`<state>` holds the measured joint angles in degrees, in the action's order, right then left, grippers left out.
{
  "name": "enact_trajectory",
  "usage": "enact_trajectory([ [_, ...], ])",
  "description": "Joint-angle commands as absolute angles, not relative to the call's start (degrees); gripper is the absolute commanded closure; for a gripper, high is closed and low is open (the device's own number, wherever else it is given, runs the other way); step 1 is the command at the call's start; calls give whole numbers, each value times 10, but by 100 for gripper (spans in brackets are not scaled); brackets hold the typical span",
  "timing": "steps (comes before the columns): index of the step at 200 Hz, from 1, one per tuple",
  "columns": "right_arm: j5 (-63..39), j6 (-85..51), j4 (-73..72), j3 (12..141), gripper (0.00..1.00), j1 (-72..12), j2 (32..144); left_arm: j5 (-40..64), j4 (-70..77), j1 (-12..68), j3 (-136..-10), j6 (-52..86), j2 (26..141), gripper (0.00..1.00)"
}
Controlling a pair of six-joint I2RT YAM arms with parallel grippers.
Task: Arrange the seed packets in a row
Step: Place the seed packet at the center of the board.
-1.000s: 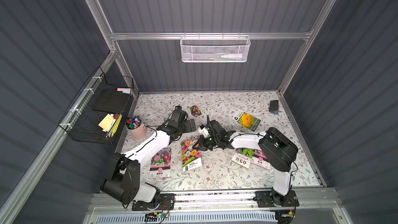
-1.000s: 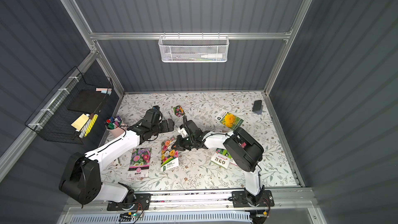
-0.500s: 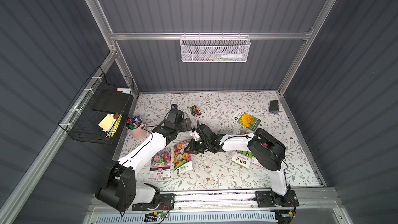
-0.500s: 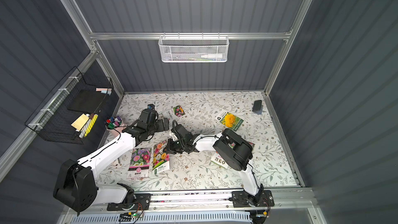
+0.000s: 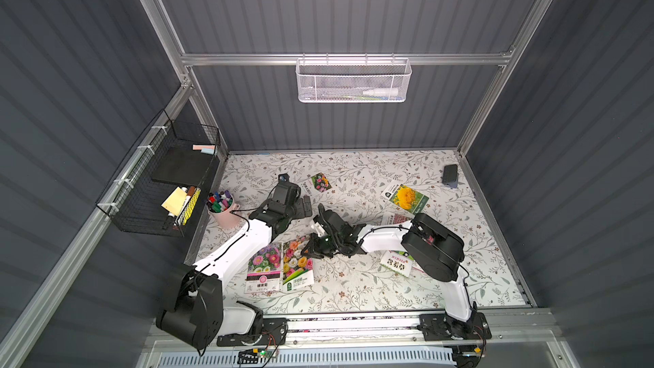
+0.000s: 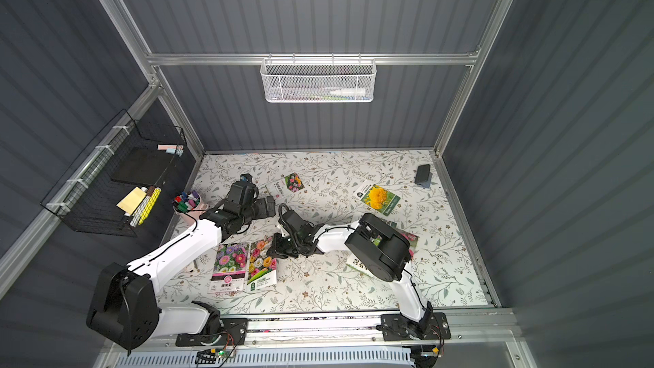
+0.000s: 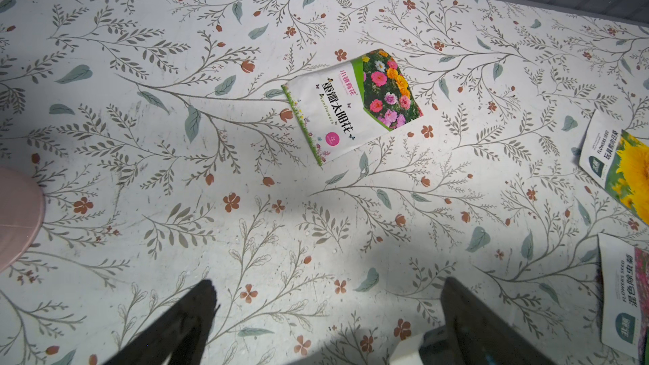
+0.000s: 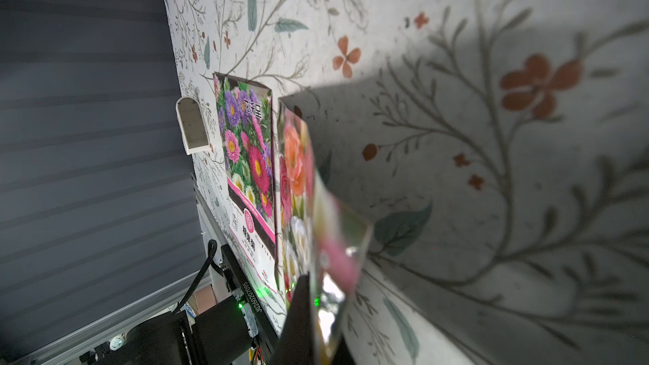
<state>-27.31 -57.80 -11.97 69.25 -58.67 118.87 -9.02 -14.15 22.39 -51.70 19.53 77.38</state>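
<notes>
- Your right gripper (image 5: 308, 247) is clamped on a far corner of the rose packet (image 5: 298, 265), holding that corner raised off the desk (image 5: 354, 288)
- That packet lies just beside the aster packet (image 5: 263, 269), near the desk's front edge, left of centre
- Your left gripper (image 7: 330, 289) hangs wide apart and empty over the desk, near the small packet (image 7: 351, 107) toward the back edge
- The marigold packet (image 5: 405, 197) lies well apart, toward the right edge
</notes>
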Motion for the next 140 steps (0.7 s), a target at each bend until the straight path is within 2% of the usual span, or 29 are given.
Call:
enact_trajectory([
  [1,-254,-594,-105,705,100,-591,1195,-92,-147,221,-510,205,764,1],
  [27,-250,-599,-102,709,100,-592,1199,-91,-148,221,-508,205,761,1],
  [38,-247,-601,-102,709,93,-594,1200,-91,-148,221,-508,206,761,1],
  [54,-244,-602,-95,710,77,-596,1200,-90,-148,221,-507,206,761,0],
  [82,-240,-602,-90,711,64,-597,1198,-89,-147,221,-506,207,761,0],
  [124,-242,-603,-84,714,55,-600,1198,-88,-147,221,-504,207,760,0],
  [140,-237,-602,-67,718,47,-602,1197,-87,-148,221,-506,207,760,1],
])
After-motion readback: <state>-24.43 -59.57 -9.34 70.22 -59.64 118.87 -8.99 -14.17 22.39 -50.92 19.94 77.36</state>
